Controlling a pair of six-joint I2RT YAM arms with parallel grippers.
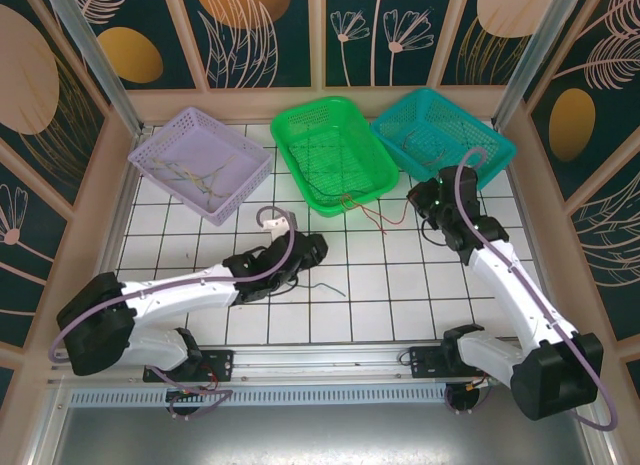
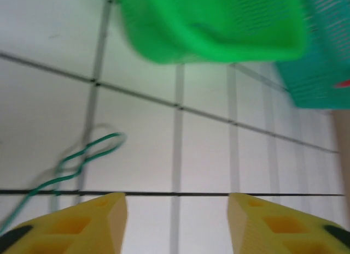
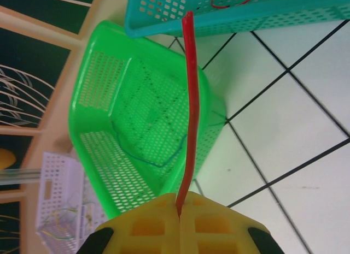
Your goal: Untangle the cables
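Cables [image 1: 205, 175] are spread over the white-tiled bench [image 1: 400, 295] and three baskets.

Nearest, in the lower half of the overhead frame, the left gripper [image 2: 178, 210] sits low over the tiles left of centre. Its yellow fingers stand well apart with bare tile between them, so it is open and holds nothing. In the left wrist view a green cable [image 2: 83, 154] lies on the bench at lower left. It runs in from the frame edge and ends in a loose, twisted loop, just ahead of the left-hand finger and apart from it.

Further back, right of centre in the overhead frame, the right gripper [image 3: 179, 210] is closed on a red cable [image 3: 188, 101]. In the right wrist view the two fingers meet with the cable pinched in the seam. It hangs slack, though in this view it runs nearly straight towards the top of the frame, crossing in front of the rim of the teal basket [image 3: 235, 16], where more red shows inside.

Farthest, along the top of the overhead frame, the baskets sit in a row. The lilac basket [image 1: 165, 135] at upper left holds yellowish and green strands. The green basket [image 1: 300, 120] at centre holds thin dark ones. The teal basket at upper right touches the green one.
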